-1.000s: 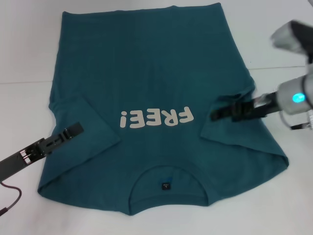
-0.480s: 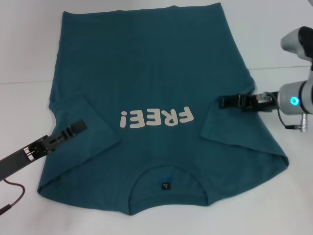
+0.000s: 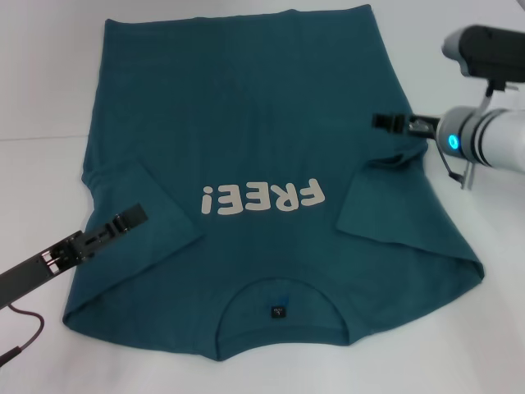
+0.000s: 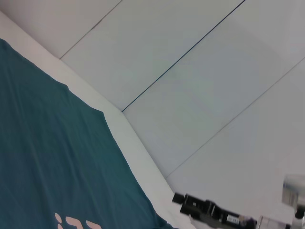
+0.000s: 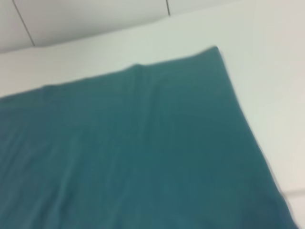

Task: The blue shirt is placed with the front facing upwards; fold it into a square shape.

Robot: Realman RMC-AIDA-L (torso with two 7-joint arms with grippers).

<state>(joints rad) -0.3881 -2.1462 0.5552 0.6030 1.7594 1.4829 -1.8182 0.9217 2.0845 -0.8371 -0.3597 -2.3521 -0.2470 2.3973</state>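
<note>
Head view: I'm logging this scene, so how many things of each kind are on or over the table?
Blue shirt: 1
Grippers: 2, the left gripper over the folded left sleeve, the right gripper at the shirt's right edge
Table: 1
Total: 4

- Right gripper (image 3: 384, 121): a second ago it was low over the folded right sleeve, its tip inward of the shirt's (image 3: 246, 123) right edge. It has since risen and drawn back toward the table's (image 3: 49, 82) far right, and now hangs at the shirt's right edge, beyond the sleeve (image 3: 385, 205).
- Right arm: forearm swung up and away; its blue light now sits nearer the far edge of the table.
- Left gripper (image 3: 131, 217): crept slightly toward the shirt's middle over the folded left sleeve; the arm's angle is a little steeper.
- Right sleeve: released, lying folded inward on the chest.
</note>
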